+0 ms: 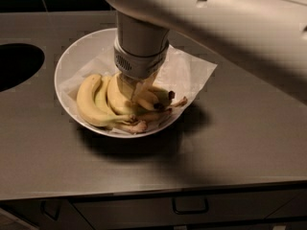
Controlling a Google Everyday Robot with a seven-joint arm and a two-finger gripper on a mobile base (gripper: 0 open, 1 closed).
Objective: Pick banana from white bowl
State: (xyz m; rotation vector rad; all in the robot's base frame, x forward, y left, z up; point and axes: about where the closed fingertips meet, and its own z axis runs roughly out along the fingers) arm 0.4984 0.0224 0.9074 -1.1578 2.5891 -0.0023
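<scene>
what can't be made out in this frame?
Gripper, camera view: down in the bowl; what it touches is hidden by its own wrist.
Banana right of the bunch: left part behind the gripper.
Bowl's far rim: behind the arm.
Dark opening: cut by left edge.

One white bowl (72,56) sat centre-left of the frame, with one sheet of white paper (187,73) lining it. One joined bunch (98,102) showed three curved bananas at the bowl's left. Right of it lay one separate banana (156,99), maybe one more under it, count unclear there. One arm (216,18) crossed the top of the frame, ending in one gripper (135,91) down among the fruit at the bowl's middle. One counter (249,143), one dark round opening (17,63) at upper left, two drawer handles (190,206) along the bottom edge.
</scene>
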